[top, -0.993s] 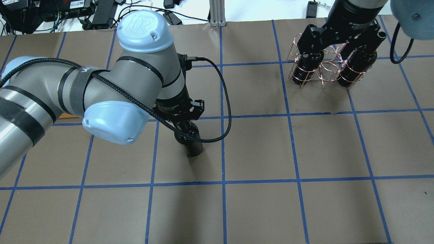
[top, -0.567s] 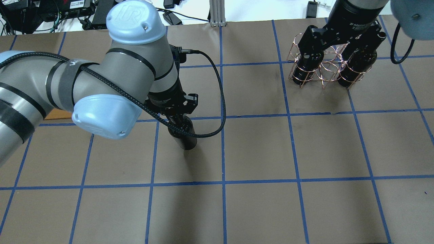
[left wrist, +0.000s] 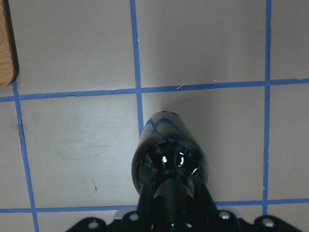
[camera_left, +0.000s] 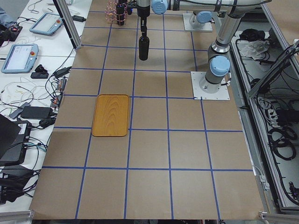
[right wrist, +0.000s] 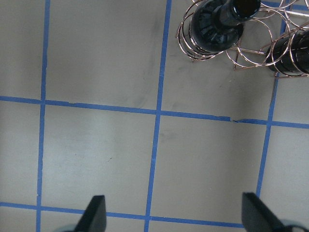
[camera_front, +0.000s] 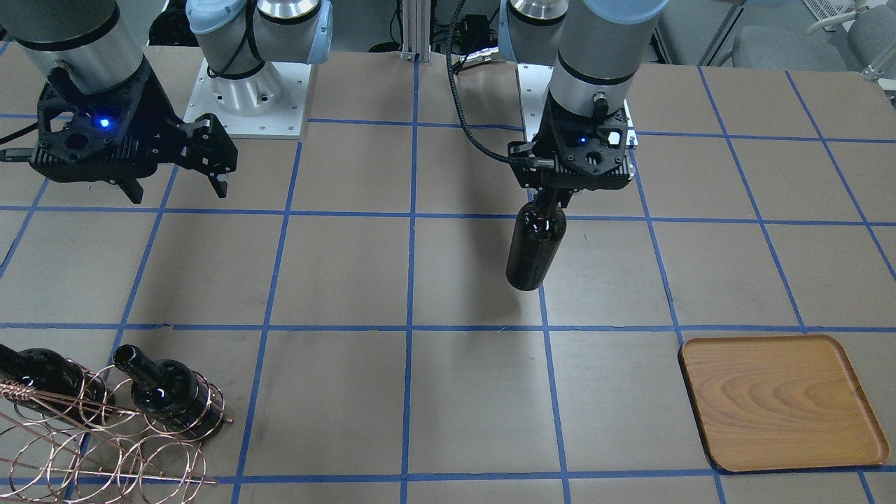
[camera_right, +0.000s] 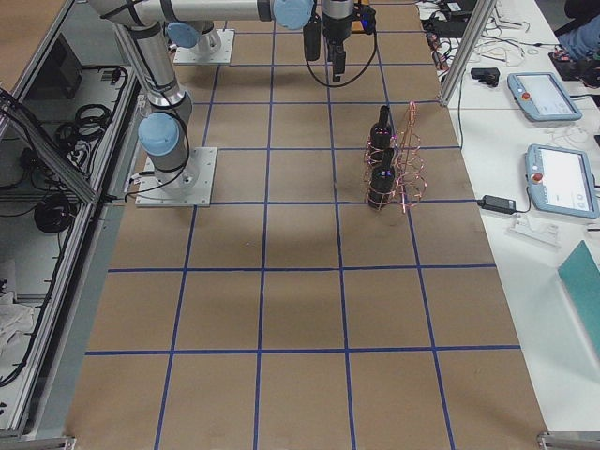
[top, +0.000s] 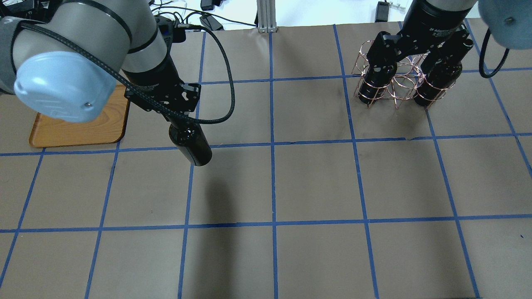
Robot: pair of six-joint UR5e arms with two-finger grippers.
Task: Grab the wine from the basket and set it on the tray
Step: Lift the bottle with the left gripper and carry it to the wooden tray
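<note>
Hanging neck-up at frame centre, the wine bottle (camera_front: 535,248) is clamped by the left gripper (camera_front: 550,197), apparently lifted clear for carrying. The wooden tray (camera_front: 780,399) lies lower right, well apart; two other bottles (camera_front: 171,395) are seated in the wire basket (camera_front: 105,434), lower left. The right gripper (camera_front: 176,190) is spread wide.

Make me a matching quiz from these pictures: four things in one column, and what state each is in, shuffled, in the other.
Things:
1. left claw
2. right claw
3. tray
4. basket

States:
A. holds two bottles
B. open, gripping nothing
C. bare, nothing on it
D. shut on the neck of the wine

Pairs: 1-D, 2-B, 3-C, 4-A.
</note>
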